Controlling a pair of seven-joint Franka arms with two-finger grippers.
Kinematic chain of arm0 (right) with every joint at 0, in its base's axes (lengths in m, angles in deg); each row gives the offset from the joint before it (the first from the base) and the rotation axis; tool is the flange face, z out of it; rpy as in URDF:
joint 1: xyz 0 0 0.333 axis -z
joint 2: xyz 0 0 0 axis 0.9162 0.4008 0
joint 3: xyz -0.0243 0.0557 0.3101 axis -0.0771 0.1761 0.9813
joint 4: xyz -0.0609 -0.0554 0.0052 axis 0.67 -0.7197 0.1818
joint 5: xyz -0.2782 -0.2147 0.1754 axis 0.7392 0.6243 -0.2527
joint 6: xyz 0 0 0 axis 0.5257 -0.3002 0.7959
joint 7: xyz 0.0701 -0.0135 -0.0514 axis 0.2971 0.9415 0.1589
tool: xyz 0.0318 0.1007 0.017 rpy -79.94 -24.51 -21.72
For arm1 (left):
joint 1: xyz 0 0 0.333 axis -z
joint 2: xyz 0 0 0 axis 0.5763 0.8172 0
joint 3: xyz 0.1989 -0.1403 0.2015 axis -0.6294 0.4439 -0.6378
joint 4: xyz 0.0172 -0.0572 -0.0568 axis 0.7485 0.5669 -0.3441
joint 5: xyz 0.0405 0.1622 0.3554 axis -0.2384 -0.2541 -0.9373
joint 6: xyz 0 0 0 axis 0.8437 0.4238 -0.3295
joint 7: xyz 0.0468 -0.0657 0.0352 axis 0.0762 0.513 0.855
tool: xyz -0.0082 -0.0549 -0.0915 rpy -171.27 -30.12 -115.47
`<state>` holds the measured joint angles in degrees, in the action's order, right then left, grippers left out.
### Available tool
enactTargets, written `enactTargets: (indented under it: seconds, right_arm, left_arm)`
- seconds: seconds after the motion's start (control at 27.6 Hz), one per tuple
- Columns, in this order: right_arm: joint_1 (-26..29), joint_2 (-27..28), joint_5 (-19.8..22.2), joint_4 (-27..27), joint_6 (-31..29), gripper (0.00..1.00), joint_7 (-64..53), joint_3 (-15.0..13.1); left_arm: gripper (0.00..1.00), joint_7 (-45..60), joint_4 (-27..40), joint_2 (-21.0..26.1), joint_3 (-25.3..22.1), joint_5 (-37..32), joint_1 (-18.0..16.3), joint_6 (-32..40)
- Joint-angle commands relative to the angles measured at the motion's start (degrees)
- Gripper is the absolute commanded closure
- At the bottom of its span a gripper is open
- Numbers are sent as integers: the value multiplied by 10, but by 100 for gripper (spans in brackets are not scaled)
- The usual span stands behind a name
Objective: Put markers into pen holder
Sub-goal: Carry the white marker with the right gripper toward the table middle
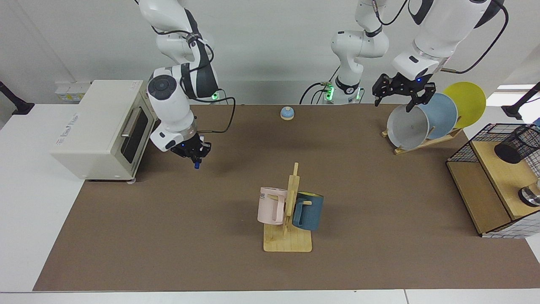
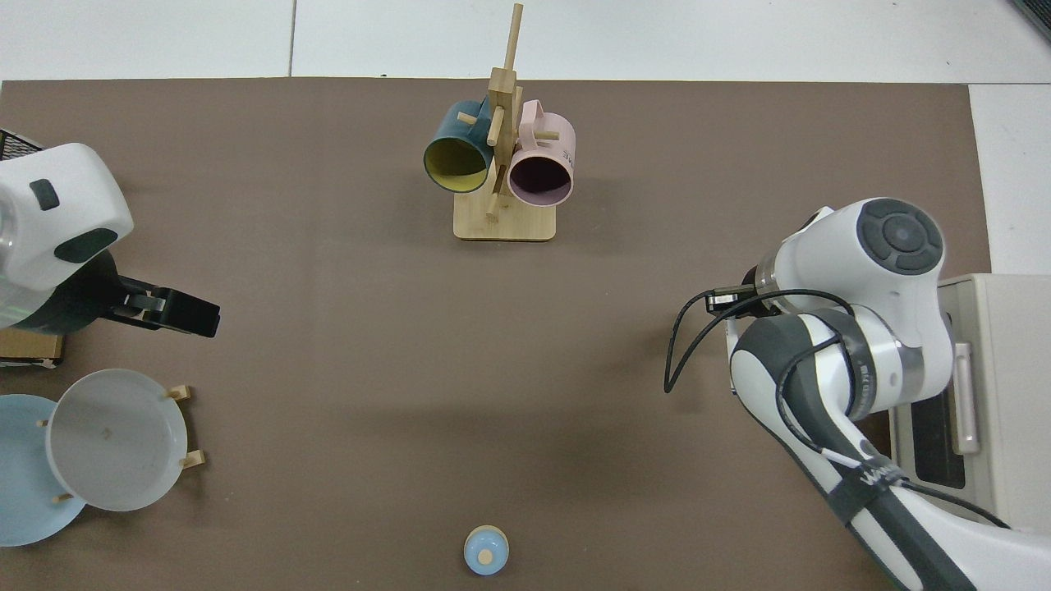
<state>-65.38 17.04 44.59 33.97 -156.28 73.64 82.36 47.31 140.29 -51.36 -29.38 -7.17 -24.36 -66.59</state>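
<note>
**Right gripper carries the marker above the mat; left gripper waits over the plate rack**

The right gripper (image 1: 195,157) hangs above the brown mat (image 1: 177,236), just beside the front of the toaster oven (image 1: 99,126), and is clamped on the marker (image 1: 196,164). Only the marker's dark blue end shows, pointing down below the fingertips and clear of the mat. In the top view this gripper is hidden under its own white wrist, so the grip cannot be checked from there.

Further out, near the middle of the mat, a wooden mug tree (image 1: 291,202) stands with a pink mug (image 1: 271,205) on one side and a blue mug (image 1: 309,211) on the other. A small blue and tan bell (image 1: 287,113) sits at the far edge of the mat near the arm bases.

The left gripper (image 1: 400,93) waits with its fingers spread apart above a wooden plate rack (image 1: 426,142) that holds a grey plate (image 1: 407,126), a light blue plate (image 1: 441,112) and a yellow plate (image 1: 466,101).

The pen holder (image 1: 518,144) is well apart from the marker, at the other end of the table. It rests tilted on the wooden shelf (image 1: 493,169) with the black wire frame, its open mouth turned upward.
</note>
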Motion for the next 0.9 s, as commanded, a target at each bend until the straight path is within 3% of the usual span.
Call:
enactTargets:
  seconds: [0.0,0.18,0.36,0.43,0.69,0.87]
  right_arm:
    - [-6,-31,-13,-54,88,100,37,7]
    - [-6,-56,-15,-94,138,100,101,8]
    - [-6,-67,-94,-132,198,100,183,8]
    - [-7,-75,-100,-146,206,100,228,12]
    - [-68,-72,-101,-157,158,100,539,29]
    - [-115,-71,-101,-160,134,100,663,34]
  left_arm:
    - [0,1,21,-17,-1,11,0,-12]
    - [0,-2,21,-17,-1,10,0,-11]
    - [0,-6,22,-18,-1,11,0,-8]
    - [0,-7,23,-18,-1,11,0,-8]
    - [0,-114,23,-18,-1,11,-3,-9]
    - [4,-262,25,-18,-3,11,-6,-15]
